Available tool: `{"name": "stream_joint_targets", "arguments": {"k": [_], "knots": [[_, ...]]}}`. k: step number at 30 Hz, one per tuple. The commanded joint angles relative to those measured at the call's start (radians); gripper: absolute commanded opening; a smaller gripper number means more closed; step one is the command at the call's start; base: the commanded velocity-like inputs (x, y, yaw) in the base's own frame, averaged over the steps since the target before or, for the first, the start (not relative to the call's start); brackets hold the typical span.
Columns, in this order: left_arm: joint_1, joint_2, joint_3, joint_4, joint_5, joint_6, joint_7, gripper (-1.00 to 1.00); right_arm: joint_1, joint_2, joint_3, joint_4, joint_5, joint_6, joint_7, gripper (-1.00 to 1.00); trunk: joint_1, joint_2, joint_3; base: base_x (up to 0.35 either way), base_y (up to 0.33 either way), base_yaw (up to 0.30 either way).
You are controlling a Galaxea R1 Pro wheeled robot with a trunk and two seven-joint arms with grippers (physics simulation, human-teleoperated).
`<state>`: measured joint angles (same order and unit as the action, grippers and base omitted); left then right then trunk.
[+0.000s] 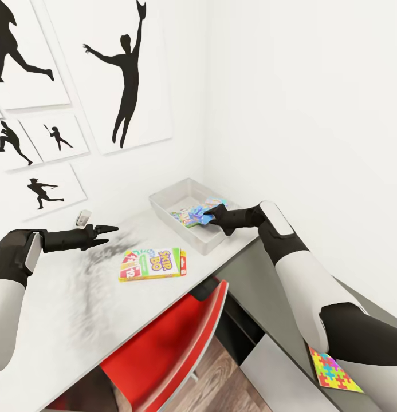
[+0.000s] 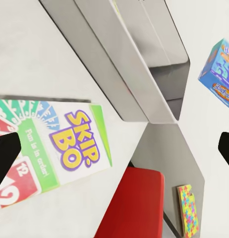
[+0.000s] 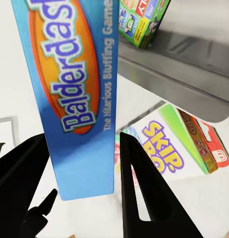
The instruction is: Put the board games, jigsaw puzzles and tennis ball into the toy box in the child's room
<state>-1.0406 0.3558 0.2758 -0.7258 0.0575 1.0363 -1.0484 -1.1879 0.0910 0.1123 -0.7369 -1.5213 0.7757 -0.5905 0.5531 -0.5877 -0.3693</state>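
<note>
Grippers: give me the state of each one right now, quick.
Left gripper: open, empty, above the table.
Right gripper: shut on the Balderdash box, over the toy box.

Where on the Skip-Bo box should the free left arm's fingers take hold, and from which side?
The Skip-Bo box lies flat on the table, apart from the toy box. Probably come from above and pinch its two long edges: the thin sides are all that it offers.

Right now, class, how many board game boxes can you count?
3: Skip-Bo box lying on the table; blue Balderdash box in the right gripper above the toy box; another inside it.
</note>
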Motion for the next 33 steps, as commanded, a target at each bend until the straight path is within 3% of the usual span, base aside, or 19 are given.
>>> {"name": "stream_joint_targets", "arguments": {"k": [1, 33], "knots": [[-0.001, 0.0, 0.001, 0.0, 0.005, 0.008, 0.0, 1.0, -0.001, 0.0, 0.001, 0.004, -0.013, -0.003, -0.011, -1.0, 0.0, -0.001, -0.001, 0.033, 0.048, 0.0], [-0.001, -0.001, 0.0, 0.0, 0.005, 0.008, 0.0, 1.0, -0.001, -0.002, 0.001, 0.028, -0.012, -0.027, -0.012, -1.0, 0.0, -0.001, -0.001, 0.017, 0.01, 0.0]]}}
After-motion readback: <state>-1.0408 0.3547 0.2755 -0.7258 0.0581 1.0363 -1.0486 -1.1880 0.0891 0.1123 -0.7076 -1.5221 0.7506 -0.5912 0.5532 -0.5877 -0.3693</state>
